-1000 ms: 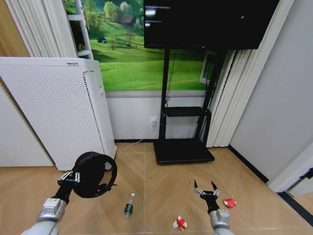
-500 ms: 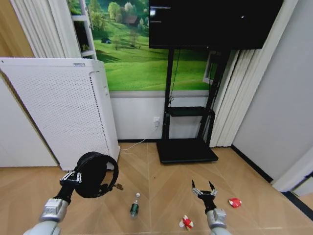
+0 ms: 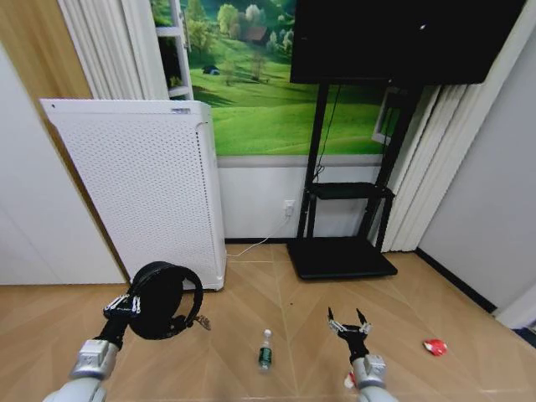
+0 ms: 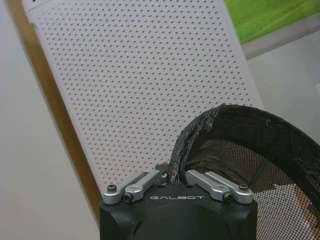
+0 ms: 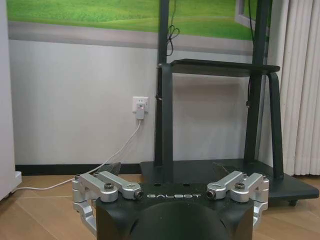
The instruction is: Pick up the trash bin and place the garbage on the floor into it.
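The left gripper [image 3: 122,306] is clamped on the rim of the trash bin [image 3: 163,300], holding it off the floor [image 3: 251,310] and tipped so its mouth faces sideways; in the left wrist view the rim [image 4: 187,145] sits pinched between the fingers, mesh wall beyond. The bin's interior is dark, and no contents can be made out in it. The right gripper [image 3: 349,322] hangs low with its fingers spread wide, gripping nothing. The clear bottle [image 3: 265,351] lies on the floor between the two grippers, nearer the right. A red-and-white wrapper [image 3: 435,347] lies well out to the right gripper's outer side. Another red scrap [image 3: 349,382], mostly hidden, shows just beside the right wrist.
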### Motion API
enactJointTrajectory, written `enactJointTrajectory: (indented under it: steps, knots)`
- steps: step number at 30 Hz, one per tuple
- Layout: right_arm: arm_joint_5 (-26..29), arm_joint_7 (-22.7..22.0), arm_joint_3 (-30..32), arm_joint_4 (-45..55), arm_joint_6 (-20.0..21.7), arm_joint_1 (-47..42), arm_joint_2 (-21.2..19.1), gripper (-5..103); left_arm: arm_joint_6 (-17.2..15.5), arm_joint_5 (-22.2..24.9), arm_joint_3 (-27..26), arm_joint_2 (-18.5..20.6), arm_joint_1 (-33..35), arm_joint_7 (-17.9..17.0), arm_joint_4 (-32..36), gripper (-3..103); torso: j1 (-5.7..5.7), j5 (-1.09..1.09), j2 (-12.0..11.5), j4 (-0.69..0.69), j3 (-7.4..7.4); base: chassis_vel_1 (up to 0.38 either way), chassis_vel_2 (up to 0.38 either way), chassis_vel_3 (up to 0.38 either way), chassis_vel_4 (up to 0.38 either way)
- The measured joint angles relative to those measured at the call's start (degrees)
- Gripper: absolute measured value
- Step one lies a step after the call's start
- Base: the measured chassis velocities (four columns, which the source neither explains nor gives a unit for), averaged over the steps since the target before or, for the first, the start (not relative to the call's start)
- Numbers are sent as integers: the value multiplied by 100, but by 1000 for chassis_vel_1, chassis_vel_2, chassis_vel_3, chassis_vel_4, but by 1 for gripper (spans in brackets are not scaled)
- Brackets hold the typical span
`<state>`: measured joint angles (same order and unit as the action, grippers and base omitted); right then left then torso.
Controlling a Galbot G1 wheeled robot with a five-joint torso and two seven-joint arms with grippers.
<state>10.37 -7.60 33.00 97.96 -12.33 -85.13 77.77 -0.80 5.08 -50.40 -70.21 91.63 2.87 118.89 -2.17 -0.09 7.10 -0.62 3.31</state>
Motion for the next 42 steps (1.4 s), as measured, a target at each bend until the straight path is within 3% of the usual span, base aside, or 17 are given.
enactJointTrajectory:
  steps: [2,11,13,16,18,27,34,42]
  knots:
    - [-122,-138,-48,52,108,-17,-26,100,18,-1,34,-34,-28,-44,-55,5,0,12,0,-1,0,158,124,-107,-117]
    - [-303,-609,-506,206,666,-76,-371,100,202,232,237,-286,-213,-154,-226,5,0,10,0,-6,0,-16,-38,39,18]
    - [-114,-695,-775,206,953,-68,-607,100,271,323,292,-363,-256,-158,-232,5,0,10,0,-5,0,-57,-55,27,31]
    - [-55,-720,-886,195,1020,-55,-683,100,285,339,305,-384,-266,-158,-238,5,0,11,0,-4,0,-16,-18,2,7]
    - [378,-828,-1421,39,1288,98,-1103,100,308,365,350,-434,-278,-157,-272,5,0,9,0,0,0,0,0,0,0]
    - [1465,-642,-2672,-681,1441,1046,-1924,100,375,281,434,-544,-202,-144,-345,5,0,9,0,-2,0,0,0,0,0]
    - [1662,-845,-3189,-1077,1643,1762,-2013,100,420,204,421,-606,-188,-132,-425,5,0,9,0,-2,0,0,0,0,0]
    - [1676,-746,-3721,-1067,1838,2065,-2243,100,435,197,403,-604,-206,-120,-478,5,0,9,0,-2,0,0,0,0,0]
